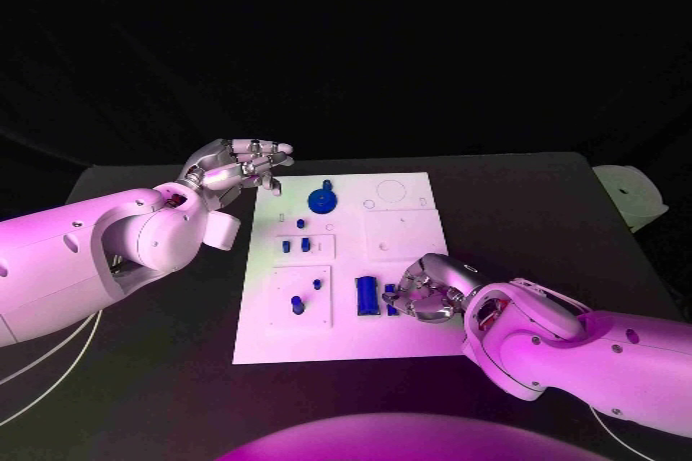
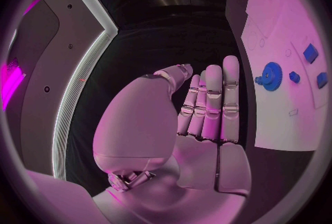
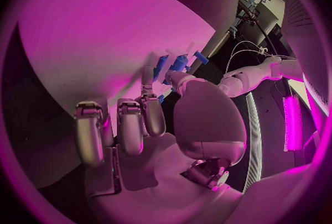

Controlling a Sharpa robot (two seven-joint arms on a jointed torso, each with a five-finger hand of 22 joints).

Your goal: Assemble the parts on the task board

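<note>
Two white arms reach over a black worktop [image 1: 548, 196], and between them lies the white task board [image 1: 346, 336]. A pale object [image 1: 630, 196] sits at the worktop's far right corner, well apart from the board.

On the board, a blue gear [image 1: 323, 197] lies near the far edge, with small blue parts [image 1: 300, 245] in a recess nearer the middle and another blue part [image 1: 297, 304] in a recess nearer the robot. A larger blue block [image 1: 368, 295] lies just beside the right hand.

The left hand [image 1: 235, 165] hovers off the board's far left corner, near the gear but not touching it; in the left wrist view its fingers [image 2: 213, 103] lie straight and side by side with the thumb tucked close, holding nothing, and the gear [image 2: 270, 76] shows beyond them.

The right hand [image 1: 428, 288] rests over the board's near right part, fingers curled down beside the blue block. In the right wrist view its fingertips [image 3: 148, 81] meet small blue pieces [image 3: 179, 62], but whether they pinch one I cannot tell. Some pieces are hidden by this hand, so I give no full count.
</note>
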